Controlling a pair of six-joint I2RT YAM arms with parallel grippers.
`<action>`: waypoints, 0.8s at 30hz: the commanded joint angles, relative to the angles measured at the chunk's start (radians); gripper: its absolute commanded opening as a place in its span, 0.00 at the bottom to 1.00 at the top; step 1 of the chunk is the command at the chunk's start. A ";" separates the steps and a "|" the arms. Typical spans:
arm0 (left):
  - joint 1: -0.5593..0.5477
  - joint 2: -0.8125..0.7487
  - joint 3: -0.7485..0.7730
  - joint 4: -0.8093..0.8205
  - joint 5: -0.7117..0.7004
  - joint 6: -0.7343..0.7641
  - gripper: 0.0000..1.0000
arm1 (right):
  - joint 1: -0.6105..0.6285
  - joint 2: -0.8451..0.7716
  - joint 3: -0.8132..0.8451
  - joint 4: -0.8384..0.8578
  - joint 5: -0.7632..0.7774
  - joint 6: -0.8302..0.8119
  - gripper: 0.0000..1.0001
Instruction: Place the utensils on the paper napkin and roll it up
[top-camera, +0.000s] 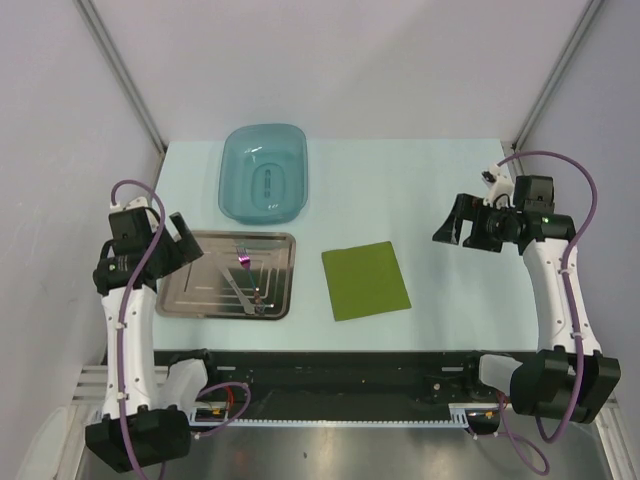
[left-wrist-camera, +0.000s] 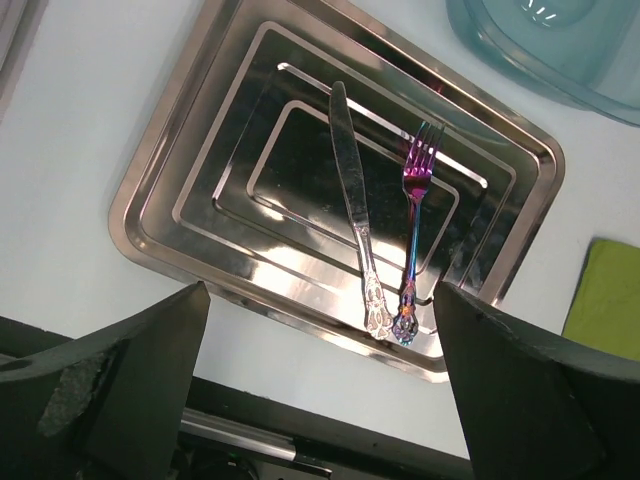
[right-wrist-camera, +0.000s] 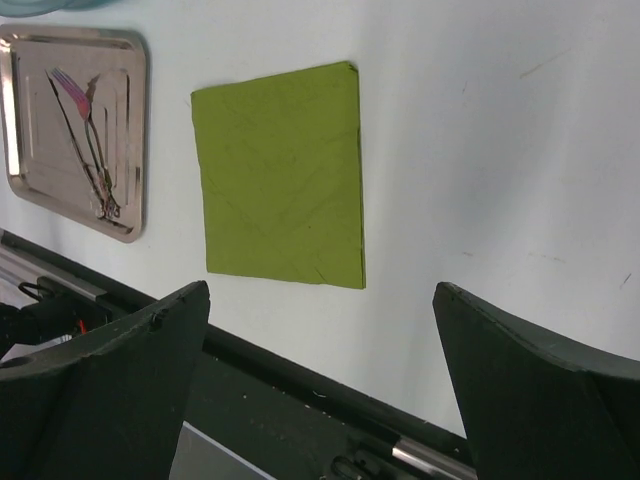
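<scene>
- The left tool (left-wrist-camera: 320, 295) is released, its fingers spread wide and holding nothing. It is raised at the left side of the rectangular stainless-steel tray (left-wrist-camera: 150, 200).
- Inside that tray lie the slim silver knife (left-wrist-camera: 352, 205) and the purple-tinted metal fork (left-wrist-camera: 414, 230). They are side by side, with their handle ends nearly touching at the tray's near side.
- The right tool (right-wrist-camera: 322, 290) is likewise released and empty, raised over the right part of the pale table (top-camera: 450, 300), well apart from every object.
- The olive-green square paper napkin (right-wrist-camera: 285, 175) lies flat and unrolled on the table, near the tray's right side but apart from it, with nothing on it.
- The teal plastic basin (top-camera: 228, 170) sits beyond the tray.
- By my judgement, no step is done yet. Both utensils must be lifted out and laid on the napkin, then the napkin rolled around them.
</scene>
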 joint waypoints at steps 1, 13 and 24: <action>0.006 -0.038 -0.036 0.017 -0.027 -0.031 1.00 | 0.003 0.007 -0.019 0.020 0.000 0.007 1.00; 0.006 0.084 -0.161 0.014 0.041 -0.050 0.96 | 0.003 0.027 -0.051 0.027 0.021 -0.005 1.00; -0.081 0.248 -0.189 0.055 0.018 -0.106 0.69 | 0.003 0.074 -0.051 0.032 0.055 -0.005 1.00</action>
